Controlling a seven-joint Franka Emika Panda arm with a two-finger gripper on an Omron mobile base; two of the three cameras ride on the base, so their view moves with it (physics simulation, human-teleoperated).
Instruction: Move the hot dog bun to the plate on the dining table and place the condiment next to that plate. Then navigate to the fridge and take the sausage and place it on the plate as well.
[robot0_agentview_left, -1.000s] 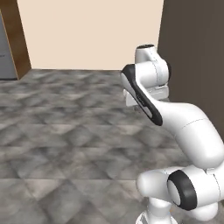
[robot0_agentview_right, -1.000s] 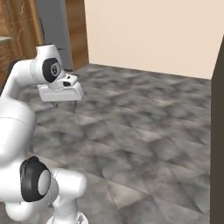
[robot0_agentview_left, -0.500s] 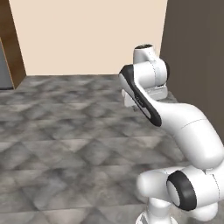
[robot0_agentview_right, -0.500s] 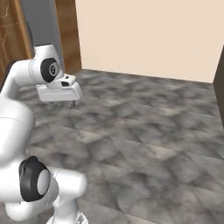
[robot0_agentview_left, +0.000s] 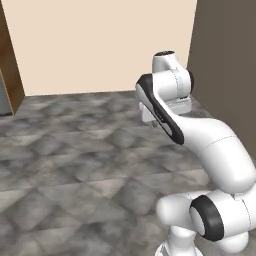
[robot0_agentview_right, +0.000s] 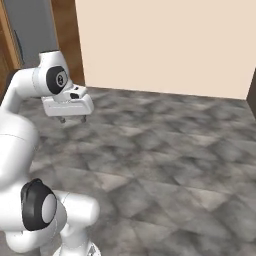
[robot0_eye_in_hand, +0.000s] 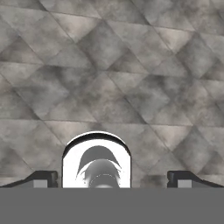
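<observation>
Grey marbled floor tiles (robot0_agentview_right: 165, 150) spread below our white two-finger gripper (robot0_agentview_right: 72, 119), jaws wide and carrying nothing, while the tall grey steel fridge (robot0_agentview_right: 32, 30) we judge our next stop stands behind and left of it.

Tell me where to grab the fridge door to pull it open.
Probably the dark vertical strip on the grey fridge front: come from the front and close sideways across it, since it runs upright. It is too small to confirm as a handle. The hand hangs open over the floor.
</observation>
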